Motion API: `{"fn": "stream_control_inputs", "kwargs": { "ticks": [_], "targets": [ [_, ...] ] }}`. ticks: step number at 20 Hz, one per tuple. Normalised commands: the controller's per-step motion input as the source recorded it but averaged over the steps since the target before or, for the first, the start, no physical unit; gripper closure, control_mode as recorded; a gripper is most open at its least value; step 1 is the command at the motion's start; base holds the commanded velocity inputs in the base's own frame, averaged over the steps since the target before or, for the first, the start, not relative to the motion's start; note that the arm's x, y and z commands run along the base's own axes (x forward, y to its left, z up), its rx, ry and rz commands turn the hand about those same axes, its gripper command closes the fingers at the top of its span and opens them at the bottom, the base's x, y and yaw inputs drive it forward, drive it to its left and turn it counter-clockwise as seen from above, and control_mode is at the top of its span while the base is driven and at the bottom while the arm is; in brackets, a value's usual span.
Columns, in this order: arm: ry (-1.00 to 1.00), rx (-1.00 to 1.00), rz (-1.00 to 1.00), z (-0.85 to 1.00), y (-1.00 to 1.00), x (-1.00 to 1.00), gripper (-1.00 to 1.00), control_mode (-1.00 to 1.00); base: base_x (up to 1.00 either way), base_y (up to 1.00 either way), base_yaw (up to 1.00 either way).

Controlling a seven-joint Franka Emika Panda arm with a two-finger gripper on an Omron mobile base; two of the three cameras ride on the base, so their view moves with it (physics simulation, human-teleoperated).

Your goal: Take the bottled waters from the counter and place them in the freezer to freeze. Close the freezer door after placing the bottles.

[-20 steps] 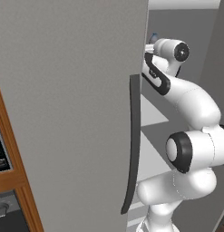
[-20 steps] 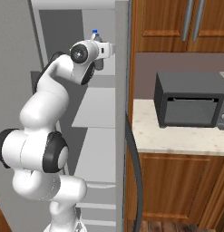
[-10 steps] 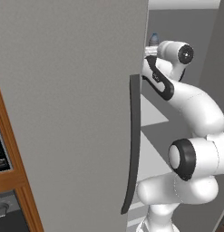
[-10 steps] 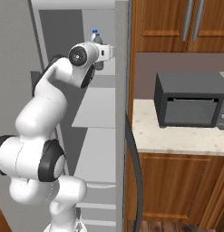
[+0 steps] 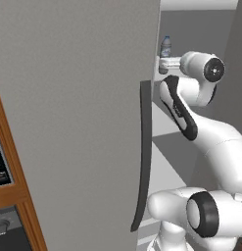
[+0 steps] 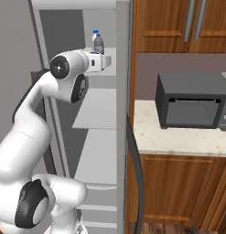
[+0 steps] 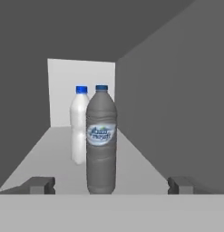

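Kitchen w/ brown wood cabinets; beige speckled counter (image 6: 178, 137) at right carries a dark grey microwave (image 6: 193, 101). Freezer (image 6: 94, 137) stands open, pale shelves stacked inside. Freezer door (image 5: 73, 122) swung toward the left base cam, covering most of that view, long dark handle (image 5: 143, 152) down its edge.

Top shelf (image 7: 63, 154) holds both bottled waters, upright. Smoky grey bottle (image 7: 101, 140) sits nearer the hand, blue cap, small label at mid-body. Whitish bottle (image 7: 79, 124) just behind it & slightly to its left in hand view, partly overlapped by the grey one; can't tell if they touch. Lower shelves look bare where visible.

Left base view: door edge cuts off most of the freezer interior, only one bottle's upper half shows above the gripper. Right base view: bottles (image 6: 97, 42) small, standing beyond the hand; caps hard to separate.

Gripper (image 7: 109, 185) spread wide, released, holding nothing. Fingertips (image 7: 40, 185) sit well apart on either side of the grey bottle's base, not touching it.
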Motion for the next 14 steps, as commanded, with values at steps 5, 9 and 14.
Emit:
{"fn": "stream_control_inputs", "kwargs": {
  "ticks": [5, 9, 14],
  "targets": [
    [0.09, 0.06, 0.00, 0.05, 0.00, -1.00, -1.00, -1.00, 0.00, 0.00, 0.00],
    [0.31, 0.03, 0.00, 0.01, 0.00, -0.87, -1.00, -1.00, 0.00, 0.00, 0.00],
    [0.47, 0.01, 0.00, -0.01, 0.00, -0.68, -1.00, -1.00, 0.00, 0.00, 0.00]
  ]
}}
